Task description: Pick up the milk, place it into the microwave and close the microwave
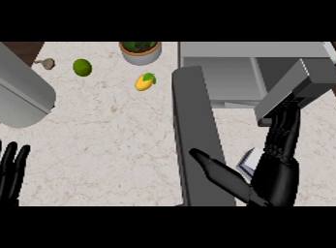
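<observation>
The open microwave door (195,140) is jutting across the counter (106,140), splitting it. Left of it, wide bare marble is lying free; a lime (82,67), mango (145,81) and potted plant (140,51) are crowding the far edge. The microwave (231,72) cavity is standing open, unobstructed.

The right hand (276,164) is reaching open past the milk carton (246,162) near the bench's (106,140) front edge, beside the open microwave's (227,72) door (195,140). The left hand (2,172) is resting open at the front left corner.
</observation>
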Controlling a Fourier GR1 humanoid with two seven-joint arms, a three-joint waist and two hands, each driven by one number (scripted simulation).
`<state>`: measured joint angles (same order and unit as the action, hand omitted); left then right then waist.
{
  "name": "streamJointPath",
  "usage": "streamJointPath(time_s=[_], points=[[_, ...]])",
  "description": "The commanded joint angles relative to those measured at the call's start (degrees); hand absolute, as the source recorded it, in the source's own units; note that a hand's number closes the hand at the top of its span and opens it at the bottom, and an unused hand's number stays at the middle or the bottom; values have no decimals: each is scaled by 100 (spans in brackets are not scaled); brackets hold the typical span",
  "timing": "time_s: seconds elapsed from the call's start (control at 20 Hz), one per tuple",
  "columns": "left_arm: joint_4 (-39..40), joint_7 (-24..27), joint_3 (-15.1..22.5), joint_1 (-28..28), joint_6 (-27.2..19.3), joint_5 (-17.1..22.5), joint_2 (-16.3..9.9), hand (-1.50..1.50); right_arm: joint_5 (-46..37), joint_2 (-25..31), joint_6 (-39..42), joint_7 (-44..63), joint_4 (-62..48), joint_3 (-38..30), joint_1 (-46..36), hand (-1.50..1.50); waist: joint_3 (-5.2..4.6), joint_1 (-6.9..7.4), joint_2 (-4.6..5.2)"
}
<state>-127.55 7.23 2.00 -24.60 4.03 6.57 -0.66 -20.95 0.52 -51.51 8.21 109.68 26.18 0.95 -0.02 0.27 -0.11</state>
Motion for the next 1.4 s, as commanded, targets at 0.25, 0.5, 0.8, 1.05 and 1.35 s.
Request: streamJointPath(time_s=[0.25,0.5,0.8,1.05,1.35], points=[[-381,-55,-216,-424,308,266,-141,-150,1099,-26,59,-1366,-743,-601,503,-150,5,4,6],[253,306,-134,-134,254,111,59,-150,1982,1,389,-2315,-1052,-1030,872,-150,5,-25,10],[-97,597,161,-858,371,32,61,-150,2656,-49,348,-3467,-1672,-836,1323,-150,5,2,3],[-254,252,-418,-798,602,553,-82,-150,3252,-50,1235,-4320,-2394,-1593,1357,-150,5,1,5],[-327,716,-207,-1285,815,414,-13,-150,3061,101,1579,-4557,-3056,-1883,1026,-150,3,33,2]])
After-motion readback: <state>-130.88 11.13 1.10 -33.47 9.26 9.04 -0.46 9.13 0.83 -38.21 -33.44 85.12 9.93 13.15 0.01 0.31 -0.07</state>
